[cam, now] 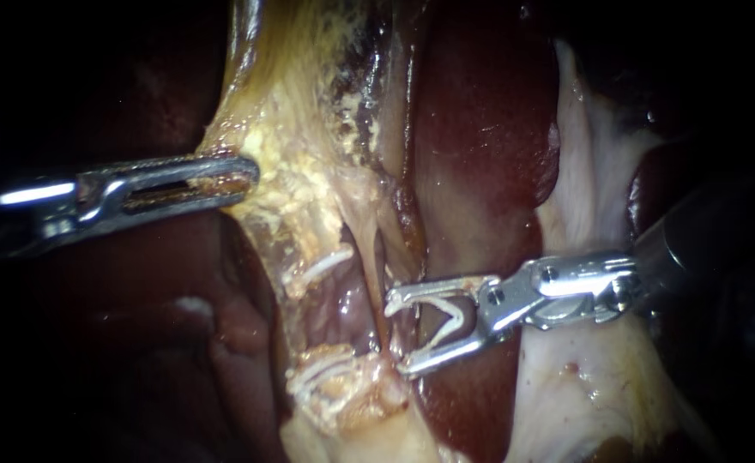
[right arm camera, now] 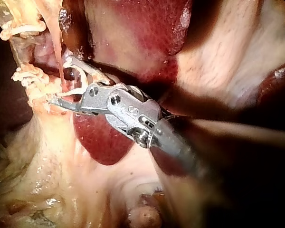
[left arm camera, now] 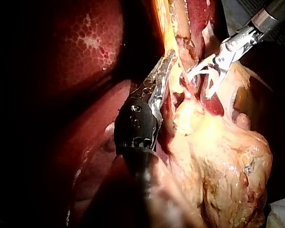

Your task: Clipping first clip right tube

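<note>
Right tube [cam: 377,279] sits at the tips of the right instrument [cam: 399,336], whose spread jaws hold a clip [cam: 448,315]; left instrument [cam: 244,176] jaws clamp tissue [cam: 287,141].

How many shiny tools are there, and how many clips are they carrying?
Instruments: 2 (left instrument, right instrument)
Clips carried: 1 (clip, between the right instrument's jaws)
Total: 3

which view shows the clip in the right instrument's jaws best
The endoscope view: the clip shows side-on as a V between the jaws of the right instrument. The left wrist view shows it farther off. The right wrist view also shows the open jaws from the side, with most of the clip visible between them.
</note>
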You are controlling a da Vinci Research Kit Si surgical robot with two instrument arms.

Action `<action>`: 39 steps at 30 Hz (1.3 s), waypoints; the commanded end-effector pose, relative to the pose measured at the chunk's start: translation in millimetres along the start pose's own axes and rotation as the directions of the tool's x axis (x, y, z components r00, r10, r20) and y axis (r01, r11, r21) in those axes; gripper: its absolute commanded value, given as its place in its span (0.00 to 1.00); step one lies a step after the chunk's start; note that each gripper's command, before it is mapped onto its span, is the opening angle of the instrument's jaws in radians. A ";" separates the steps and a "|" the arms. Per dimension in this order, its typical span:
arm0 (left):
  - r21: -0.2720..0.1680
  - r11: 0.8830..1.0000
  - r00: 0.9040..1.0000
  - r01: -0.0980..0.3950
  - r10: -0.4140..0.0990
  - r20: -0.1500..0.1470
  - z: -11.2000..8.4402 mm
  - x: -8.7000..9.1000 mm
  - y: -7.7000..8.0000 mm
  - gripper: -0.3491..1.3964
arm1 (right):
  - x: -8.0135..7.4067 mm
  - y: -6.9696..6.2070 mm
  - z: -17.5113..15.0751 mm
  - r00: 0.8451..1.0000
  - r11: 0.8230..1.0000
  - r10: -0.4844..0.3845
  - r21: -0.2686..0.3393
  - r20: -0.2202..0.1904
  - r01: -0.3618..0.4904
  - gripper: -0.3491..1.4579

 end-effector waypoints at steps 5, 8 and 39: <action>-0.005 1.000 1.000 0.001 -0.001 0.001 0.0 0.0 -0.1 0.00 | -0.3 -0.1 1.9 1.000 0.999 0.005 0.032 0.007 -0.005 0.51; -0.005 1.000 1.000 0.001 -0.001 0.001 0.0 0.0 -0.1 0.00 | -0.4 -0.4 2.2 1.000 0.998 0.014 0.065 -0.012 -0.014 0.51; -0.005 1.000 1.000 0.001 -0.001 0.002 0.0 0.0 -0.2 0.00 | 0.9 -0.6 3.3 0.992 0.983 0.116 0.146 -0.051 -0.107 0.00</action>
